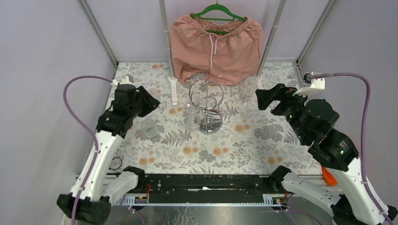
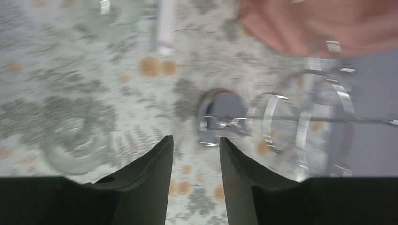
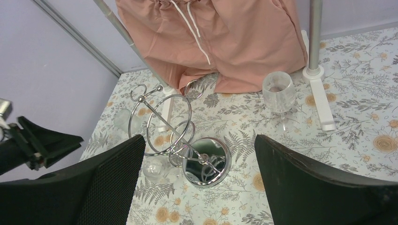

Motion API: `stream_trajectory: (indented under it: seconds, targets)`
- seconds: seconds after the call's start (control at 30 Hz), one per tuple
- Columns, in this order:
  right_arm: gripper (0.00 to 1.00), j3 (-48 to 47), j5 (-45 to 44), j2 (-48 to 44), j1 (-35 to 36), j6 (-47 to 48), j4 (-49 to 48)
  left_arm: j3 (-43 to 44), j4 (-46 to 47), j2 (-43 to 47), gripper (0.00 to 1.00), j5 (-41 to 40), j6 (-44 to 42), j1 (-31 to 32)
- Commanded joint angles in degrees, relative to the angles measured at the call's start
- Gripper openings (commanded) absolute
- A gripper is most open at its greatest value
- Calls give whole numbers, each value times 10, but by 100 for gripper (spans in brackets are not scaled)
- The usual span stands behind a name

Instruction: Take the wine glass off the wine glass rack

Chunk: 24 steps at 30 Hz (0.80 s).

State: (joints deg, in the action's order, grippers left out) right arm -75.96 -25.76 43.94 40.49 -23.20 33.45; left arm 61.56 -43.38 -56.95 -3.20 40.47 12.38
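The chrome wine glass rack point(image 1: 206, 101) stands mid-table on its round mirrored base point(image 3: 206, 161). One clear wine glass point(image 1: 190, 115) sits tight against the rack's left side, under the rings point(image 3: 157, 168); I cannot tell whether it hangs from a ring. Another wine glass point(image 1: 149, 127) stands on the cloth just in front of my left gripper point(image 1: 151, 101) and shows blurred in the left wrist view point(image 2: 77, 143). The left gripper point(image 2: 195, 140) is open, with nothing between its fingers. My right gripper point(image 1: 263, 98) hovers right of the rack, wide open and empty point(image 3: 199, 138).
A third glass point(image 3: 279, 93) stands upright at the back right, near a white stand foot point(image 3: 321, 101). Pink shorts point(image 1: 216, 47) hang on a green hanger behind the rack. Metal frame posts point(image 1: 166, 37) rise at the back. A flowered cloth point(image 1: 244, 140) covers the table.
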Motion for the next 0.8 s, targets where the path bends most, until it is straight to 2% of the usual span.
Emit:
stream_trajectory:
  seconds: [0.0,0.1,0.23,0.33,0.77]
  targets:
    - [95,0,12,5,-1,-5,-25,13,134,32,49,164,51,3]
    - [95,0,11,4,-1,-6,-23,9,195,27,50,253,86,2]
    - [95,-1,11,1,-1,-6,-21,-30,321,16,51,367,164,3]
    - [95,-4,7,-1,-1,-5,-16,-52,379,7,52,406,196,3]
    - [95,-7,4,0,-1,-3,-16,-65,274,-14,54,320,120,2]
